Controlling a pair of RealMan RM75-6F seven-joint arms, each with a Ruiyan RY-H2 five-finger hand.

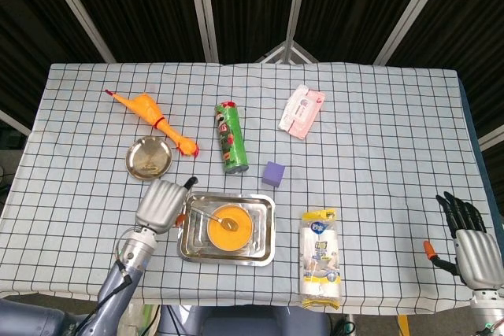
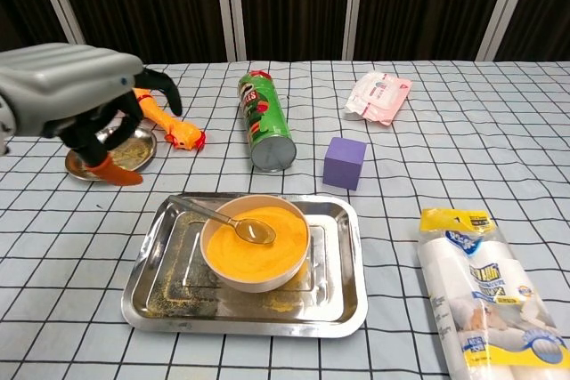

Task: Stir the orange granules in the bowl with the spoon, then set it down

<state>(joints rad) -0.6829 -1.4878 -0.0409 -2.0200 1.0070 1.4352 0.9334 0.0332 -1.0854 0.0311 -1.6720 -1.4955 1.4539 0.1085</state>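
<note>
Chest view: I see the spoon (image 2: 233, 220) lying in the bowl (image 2: 256, 243), scoop end on the orange granules (image 2: 258, 246), handle angled up-left over the rim. My left hand (image 2: 85, 106) is off it, left of the tray (image 2: 153, 304) and above the surface (image 2: 499, 184), fingers (image 2: 165, 88) spread and holding nothing. Bowl sits in the tray; loose granules are scattered on the tray floor to its left.

Head view puts the left hand (image 1: 161, 204) just left of the tray (image 1: 266, 234). Right hand (image 1: 472, 243) is at the near right edge, well apart from everything, fingers (image 1: 455, 208) extended and apart, empty.

Other items: chip can (image 2: 265, 122) lying on its side beyond the tray, purple cube (image 2: 345, 163) to its right, pink wipes pack (image 2: 379, 96) further back, tissue pack (image 2: 485, 295) near right, rubber chicken (image 1: 151, 120) and small metal dish (image 1: 149, 158) far left.
</note>
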